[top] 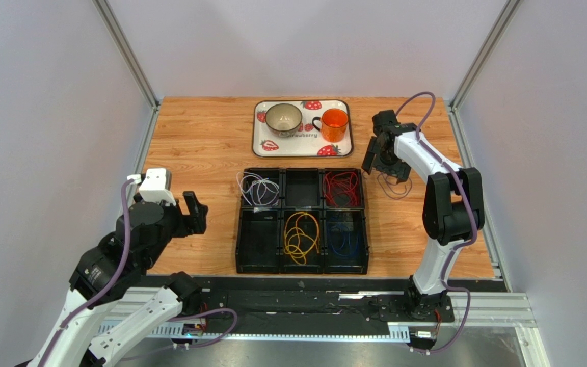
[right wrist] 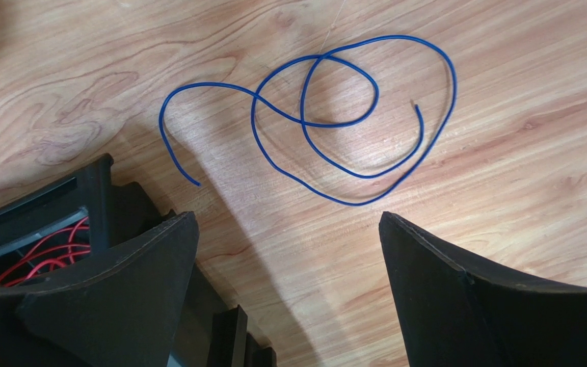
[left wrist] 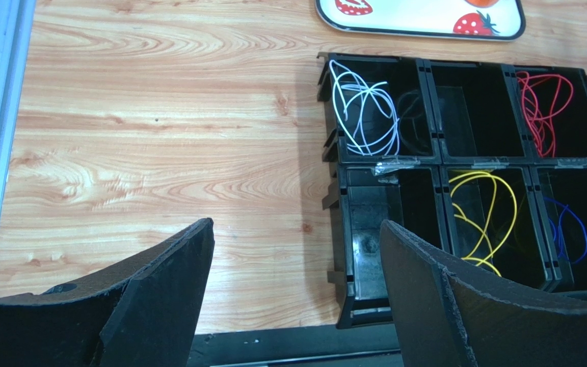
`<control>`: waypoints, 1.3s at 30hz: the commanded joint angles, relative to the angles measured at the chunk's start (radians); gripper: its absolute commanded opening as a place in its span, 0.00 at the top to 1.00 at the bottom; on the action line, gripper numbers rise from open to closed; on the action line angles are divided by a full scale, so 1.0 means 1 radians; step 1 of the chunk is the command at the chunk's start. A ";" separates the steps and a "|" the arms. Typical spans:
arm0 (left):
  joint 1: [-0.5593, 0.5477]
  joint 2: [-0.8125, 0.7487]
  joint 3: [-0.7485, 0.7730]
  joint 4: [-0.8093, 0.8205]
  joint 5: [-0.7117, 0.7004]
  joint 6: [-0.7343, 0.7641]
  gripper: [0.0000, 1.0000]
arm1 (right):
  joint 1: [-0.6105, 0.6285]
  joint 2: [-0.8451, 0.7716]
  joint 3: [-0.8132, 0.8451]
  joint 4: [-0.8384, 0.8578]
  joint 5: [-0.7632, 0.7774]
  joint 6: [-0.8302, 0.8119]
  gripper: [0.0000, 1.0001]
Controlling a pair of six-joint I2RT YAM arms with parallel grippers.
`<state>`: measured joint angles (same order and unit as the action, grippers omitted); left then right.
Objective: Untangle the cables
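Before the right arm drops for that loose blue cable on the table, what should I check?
1. Right end effector open: ok.
2. Loose blue cable lies apart from the black organizer: ok.
3. Cable free of knots: cannot tell, its loops cross.
4. Height above the cable: cannot tell.
5. Left end effector open, clear of the organizer: ok.
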<state>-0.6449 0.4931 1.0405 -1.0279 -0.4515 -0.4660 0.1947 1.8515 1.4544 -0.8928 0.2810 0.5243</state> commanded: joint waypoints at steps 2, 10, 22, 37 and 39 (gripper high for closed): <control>0.008 0.015 0.001 0.019 -0.009 0.004 0.13 | -0.029 0.061 0.004 0.086 -0.029 -0.023 0.12; 0.016 0.021 0.003 0.014 -0.018 0.003 0.13 | -0.041 0.132 0.064 0.104 -0.008 -0.033 0.25; 0.024 0.030 0.003 0.014 -0.016 0.003 0.14 | -0.054 0.204 0.101 0.123 -0.009 -0.058 0.50; 0.027 0.032 0.001 0.012 -0.015 0.003 0.15 | -0.055 0.195 0.115 0.106 -0.011 -0.060 1.00; 0.027 0.030 0.003 0.012 -0.015 0.003 0.16 | -0.057 0.187 0.113 0.100 -0.011 -0.057 1.00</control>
<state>-0.6254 0.5156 1.0405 -1.0279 -0.4580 -0.4664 0.1436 2.0594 1.5383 -0.7956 0.2531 0.4698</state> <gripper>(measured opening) 0.847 0.005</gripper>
